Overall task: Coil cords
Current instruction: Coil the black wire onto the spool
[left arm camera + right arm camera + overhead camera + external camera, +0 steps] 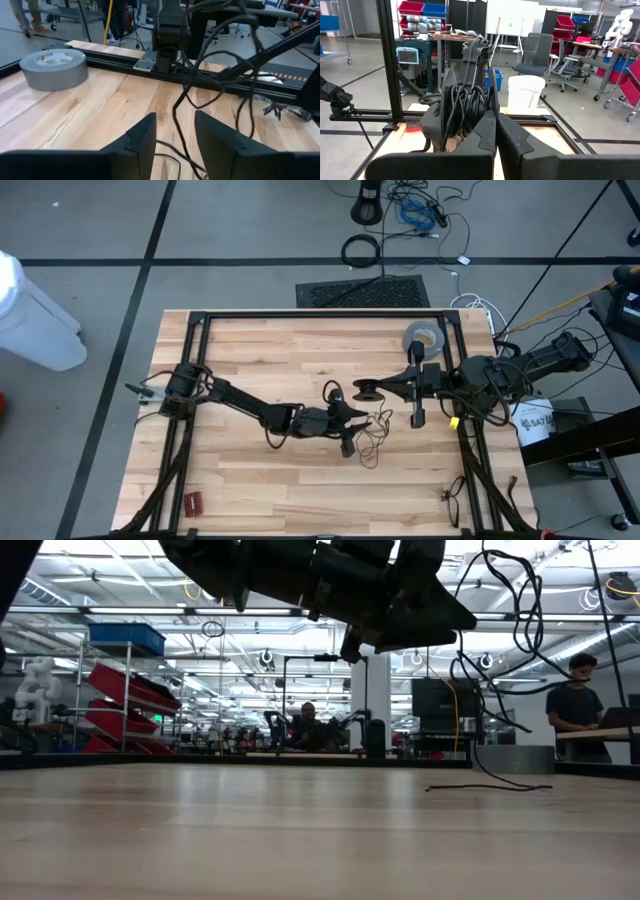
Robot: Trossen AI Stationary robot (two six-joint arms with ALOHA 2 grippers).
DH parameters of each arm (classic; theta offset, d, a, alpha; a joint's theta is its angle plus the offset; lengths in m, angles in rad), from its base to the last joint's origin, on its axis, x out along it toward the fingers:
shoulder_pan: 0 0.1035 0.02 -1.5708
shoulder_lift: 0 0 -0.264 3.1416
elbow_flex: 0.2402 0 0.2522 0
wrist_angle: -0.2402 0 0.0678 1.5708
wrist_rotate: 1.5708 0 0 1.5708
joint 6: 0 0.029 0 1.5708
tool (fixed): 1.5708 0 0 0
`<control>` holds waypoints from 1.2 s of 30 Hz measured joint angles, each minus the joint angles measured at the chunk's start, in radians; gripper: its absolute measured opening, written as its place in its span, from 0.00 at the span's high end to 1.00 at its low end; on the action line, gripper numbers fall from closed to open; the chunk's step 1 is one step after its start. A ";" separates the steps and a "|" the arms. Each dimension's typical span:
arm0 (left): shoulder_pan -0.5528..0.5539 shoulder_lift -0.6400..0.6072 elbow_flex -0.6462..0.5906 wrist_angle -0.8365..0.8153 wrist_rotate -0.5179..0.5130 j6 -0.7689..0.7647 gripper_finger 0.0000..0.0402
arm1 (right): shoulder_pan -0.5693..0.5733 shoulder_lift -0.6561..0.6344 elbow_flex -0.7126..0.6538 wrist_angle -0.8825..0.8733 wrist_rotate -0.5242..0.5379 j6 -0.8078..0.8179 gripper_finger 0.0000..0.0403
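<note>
The cord is one thin black wire. Part of it is wound in a small coil (368,390) on a black spool at the tips of my right gripper (380,390), which reaches level from the table's right and is shut on it. The coil's loops (465,102) show just beyond that gripper's fingers. The rest hangs in slack loops (375,438) over the table's middle. My left gripper (354,430) hovers open just near of the coil. A strand of cord (175,117) runs up through the gap of my left gripper (175,137) with room on both sides. My right gripper pinches the coil's black spool (470,117) between its two shut fingers, at their free ends. It comes level from the table's right. The coil hangs clear of the table, and a slack strand (385,418) trails from it down to the wood.
A grey tape roll (422,337) lies at the far right, seen also as the tape roll (53,67). A black frame rail (320,315) borders the table. A small red object (192,502) and a dark tangle (452,498) sit near the front edge.
</note>
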 joint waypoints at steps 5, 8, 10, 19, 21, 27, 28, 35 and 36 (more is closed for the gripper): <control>0.006 0.010 0.000 0.000 0.012 0.001 0.70 | 0.000 0.000 0.000 0.000 0.000 -0.003 1.00; 0.006 0.011 0.000 0.006 0.013 0.001 0.76 | 0.000 0.000 0.000 0.000 0.000 -0.003 1.00; 0.006 0.011 0.000 0.003 0.010 0.003 0.83 | 0.000 0.000 0.000 0.000 0.000 -0.003 1.00; 0.003 -0.002 0.000 -0.059 -0.008 0.052 0.98 | 0.000 -0.005 0.000 0.001 0.000 0.006 1.00; -0.009 -0.029 0.000 -0.128 -0.012 0.047 0.99 | 0.001 -0.007 0.000 -0.001 0.000 0.007 1.00; -0.109 -0.143 0.000 -0.428 -0.059 -0.054 0.99 | 0.022 -0.029 0.000 0.001 0.002 -0.004 1.00; -0.130 -0.160 0.000 -0.465 -0.075 -0.075 0.99 | 0.022 -0.035 0.000 0.004 0.003 -0.009 1.00; -0.269 -0.274 0.000 -0.644 -0.171 -0.161 1.00 | 0.022 -0.098 0.000 0.098 0.005 -0.084 1.00; -0.285 -0.289 0.000 -0.661 -0.184 -0.171 1.00 | 0.021 -0.107 0.000 0.104 0.005 -0.095 1.00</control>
